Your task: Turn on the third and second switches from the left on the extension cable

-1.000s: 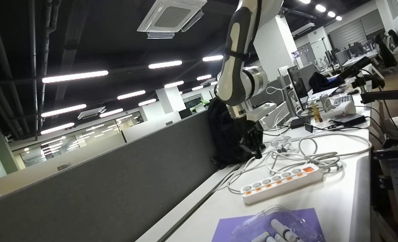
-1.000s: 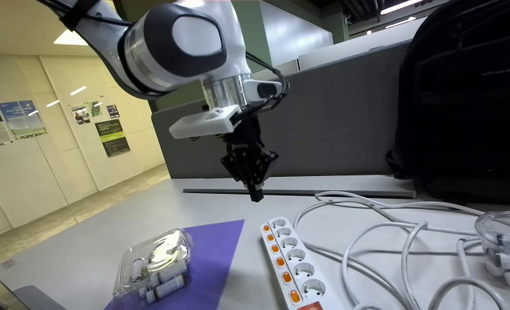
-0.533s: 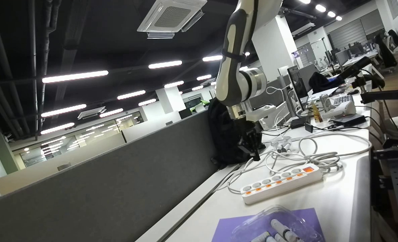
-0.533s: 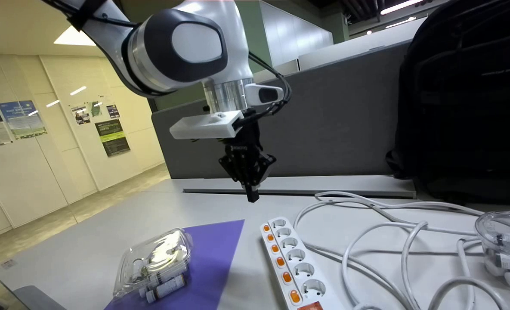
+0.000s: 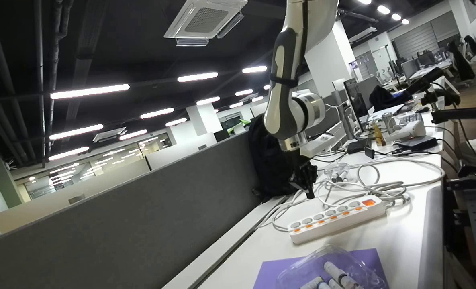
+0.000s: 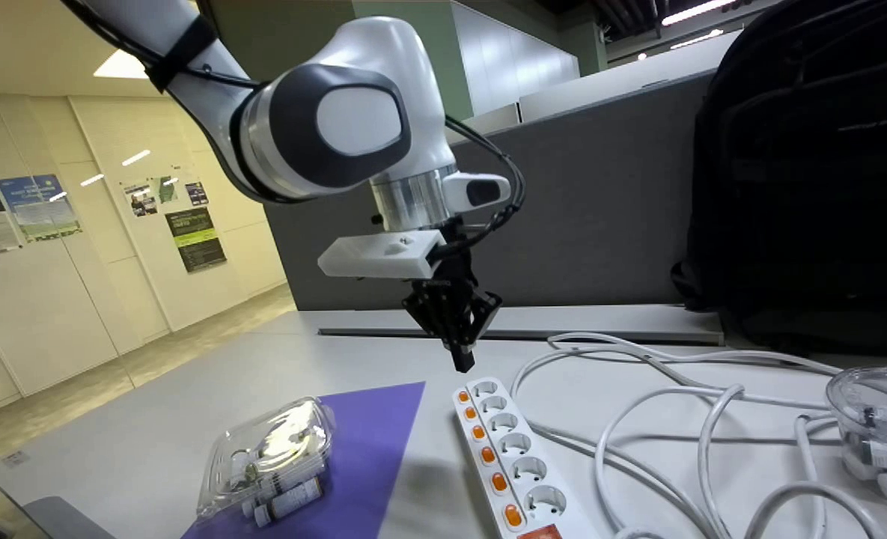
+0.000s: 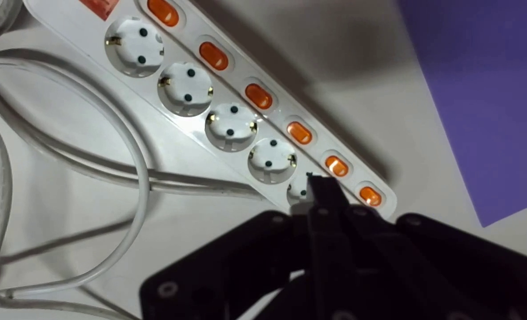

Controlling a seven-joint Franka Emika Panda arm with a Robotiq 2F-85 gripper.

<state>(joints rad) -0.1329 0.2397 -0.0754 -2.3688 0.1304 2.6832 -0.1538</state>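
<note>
- Extension cable (image 7: 235,91): one, long, white and narrow, lying on the counter (image 6: 189,374) below the jaws and apart from them. In the wrist view an end of it runs in behind their tips.
- Switches (image 7: 259,95): six small orange ones in a single row on the cable. In the wrist view the row runs up and to the left from the jaws, and the nearest sits just right of their tips. Which are on, I cannot tell.
- Sockets (image 6: 514,443): six round ones, in a row next to the switches. The wrist view shows five, the nearest partly covered by the jaws.
- Red-orange panel (image 5: 369,202): one, bigger than a switch, at the end farthest from the jaws.
- White cord (image 7: 142,173): looped to the left of the jaws in the wrist view.
- Purple sheet (image 7: 490,111): one, flat, to the right of the jaws in the wrist view.
- Clear containers (image 6: 226,449): two in an exterior view. One rests on the sheet, lower left of the jaws, with at least two white cylinders (image 6: 288,501) within its outline; its fellow stands well to their right.
- Writing: at least six posters (image 6: 37,207) show well left of the jaws; their text is too small to read, as is the print on the cylinders.
- Arm (image 6: 357,123): in both exterior views it comes down from above, bends at the wrist and points the gripper (image 6: 463,361) downward, slightly tilted.
- Jaws: tips together, with no gap that I can see, and nothing held; they hang above the counter, near the cable's closest end.
</note>
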